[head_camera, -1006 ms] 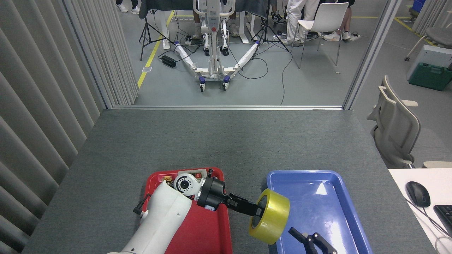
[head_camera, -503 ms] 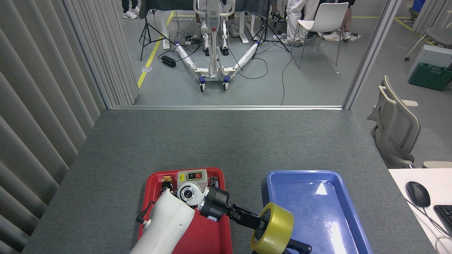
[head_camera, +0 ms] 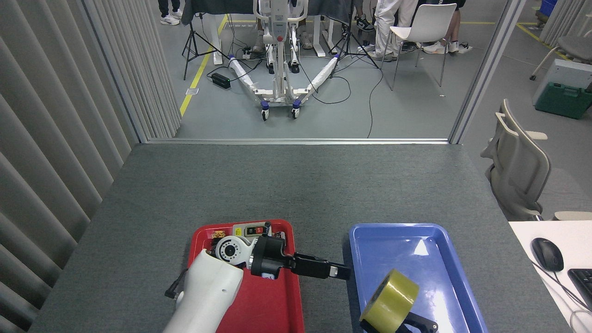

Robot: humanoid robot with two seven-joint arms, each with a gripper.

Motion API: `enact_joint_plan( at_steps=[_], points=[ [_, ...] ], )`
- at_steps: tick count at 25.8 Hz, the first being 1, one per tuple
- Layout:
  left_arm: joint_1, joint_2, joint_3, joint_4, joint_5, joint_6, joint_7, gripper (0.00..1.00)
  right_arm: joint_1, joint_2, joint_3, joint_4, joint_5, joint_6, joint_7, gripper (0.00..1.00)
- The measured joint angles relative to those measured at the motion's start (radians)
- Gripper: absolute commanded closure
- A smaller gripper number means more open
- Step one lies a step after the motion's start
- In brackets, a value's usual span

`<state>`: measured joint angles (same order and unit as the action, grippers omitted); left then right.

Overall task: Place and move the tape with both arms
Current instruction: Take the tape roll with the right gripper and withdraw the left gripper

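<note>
My right black gripper (head_camera: 409, 322) grips the translucent yellow packing-tape roll (head_camera: 389, 296) over the blue plastic tray (head_camera: 430, 252). My left black gripper (head_camera: 341, 273) points beside it; whether its fingers are apart I cannot tell.

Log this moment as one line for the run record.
left gripper: free of tape, state unclear | right gripper: under tape, grip unclear | tape: tilted over blue tray | red tray: beneath left arm

Tape (head_camera: 389, 296): translucent yellow. Left end effector (head_camera: 340, 272): black, on white arm (head_camera: 208, 296). Right end effector (head_camera: 416, 322): black. Left tray (head_camera: 273, 310): red. Right tray (head_camera: 439, 259): blue, glossy white highlights. Table (head_camera: 296, 185): dark grey, speckled. Wall panels (head_camera: 55, 115): grey vertical ribs. Floor (head_camera: 416, 101): grey, yellow line.
</note>
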<state>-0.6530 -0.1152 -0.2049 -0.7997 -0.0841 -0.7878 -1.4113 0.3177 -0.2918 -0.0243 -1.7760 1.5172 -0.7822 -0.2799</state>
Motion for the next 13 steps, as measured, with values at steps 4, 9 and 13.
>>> enact_joint_plan(
  at_steps=[4,9,13],
  points=[
    [0.049,0.093,0.063,-0.089,0.043,0.002,0.074,0.10,0.001,0.005,-0.042,-0.002,-0.005,-0.001,0.010,0.97],
    [0.166,0.242,0.140,-0.264,-0.150,0.003,0.282,0.24,-0.058,0.000,-0.036,-0.003,-0.048,0.209,0.270,0.87],
    [0.306,0.301,0.184,-0.451,-0.403,0.009,0.515,0.24,-0.158,-0.007,0.003,0.000,-0.136,0.446,0.569,1.00]
  ],
)
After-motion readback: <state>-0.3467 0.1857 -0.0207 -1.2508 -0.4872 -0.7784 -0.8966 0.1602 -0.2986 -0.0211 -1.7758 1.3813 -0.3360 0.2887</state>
